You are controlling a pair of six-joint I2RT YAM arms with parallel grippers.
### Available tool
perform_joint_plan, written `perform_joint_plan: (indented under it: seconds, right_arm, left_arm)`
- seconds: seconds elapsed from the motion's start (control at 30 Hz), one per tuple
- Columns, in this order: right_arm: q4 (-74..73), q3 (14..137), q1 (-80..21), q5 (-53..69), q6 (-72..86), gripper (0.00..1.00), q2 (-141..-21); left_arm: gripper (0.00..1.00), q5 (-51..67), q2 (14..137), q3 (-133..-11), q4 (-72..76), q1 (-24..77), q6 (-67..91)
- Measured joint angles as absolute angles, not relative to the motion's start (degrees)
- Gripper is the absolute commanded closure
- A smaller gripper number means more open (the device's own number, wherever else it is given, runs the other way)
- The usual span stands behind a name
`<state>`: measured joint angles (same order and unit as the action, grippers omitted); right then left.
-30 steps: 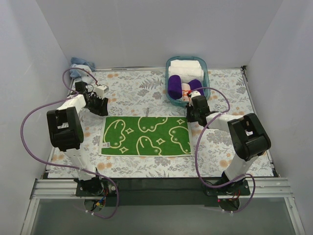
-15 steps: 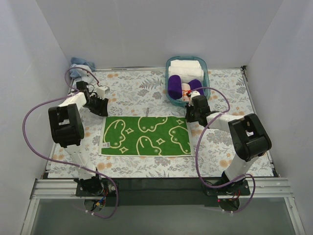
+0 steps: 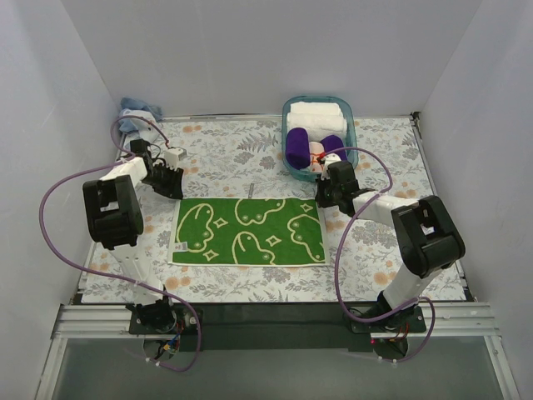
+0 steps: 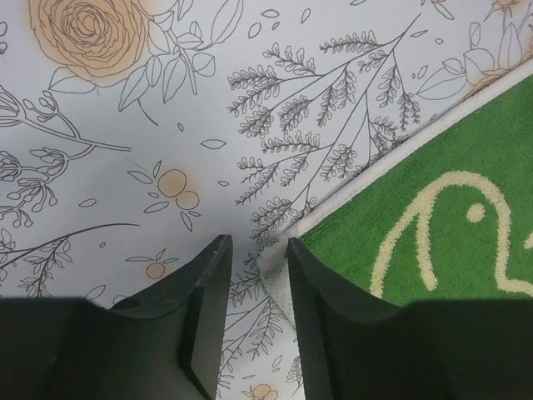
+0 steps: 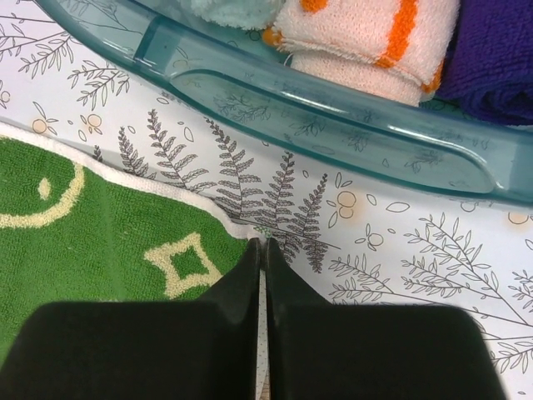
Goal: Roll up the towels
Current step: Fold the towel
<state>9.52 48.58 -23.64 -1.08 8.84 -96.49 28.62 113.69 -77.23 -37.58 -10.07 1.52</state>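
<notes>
A green towel [image 3: 248, 232] with pale yellow swirl marks lies flat in the middle of the table. My left gripper [image 3: 172, 185] is low at its far left corner. In the left wrist view this gripper [image 4: 256, 246] is open, and the towel's [image 4: 450, 208] white corner lies between the jaws. My right gripper [image 3: 323, 196] is at the far right corner. In the right wrist view it [image 5: 263, 244] is shut on the corner of the towel [image 5: 100, 242]. A light blue towel [image 3: 137, 114] lies crumpled at the table's back left corner.
A teal plastic basket [image 3: 354, 137] stands at the back right, holding white folded towels, purple rolls and a peach-and-orange cloth. Its rim [image 5: 333, 117] is just beyond my right gripper. White walls enclose the floral table cover.
Both arms' elbows have shifted slightly. Both grippers stay at the green towel's far corners and the towel has not moved.
</notes>
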Motion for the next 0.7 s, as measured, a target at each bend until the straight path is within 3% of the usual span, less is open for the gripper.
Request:
perform_joint_plan:
  seconds: [0.2, 0.37, 0.7]
  right_arm:
    - [9.3, 48.6, -23.6, -1.1, 8.8, 0.99, -96.3]
    - [8.9, 48.6, -23.6, -1.1, 8.6, 0.99, -95.7]
    - [6.9, 49.3, -22.8, -1.3, 7.4, 0.99, -91.7]
  left_arm:
    - [0.78, 28.6, 113.8, -77.3, -37.5, -10.2, 1.4]
    - [1.0, 29.0, 113.9, -77.3, -37.9, -10.1, 1.6]
    - [1.0, 31.2, 113.8, -78.4, -39.0, -10.1, 2.6]
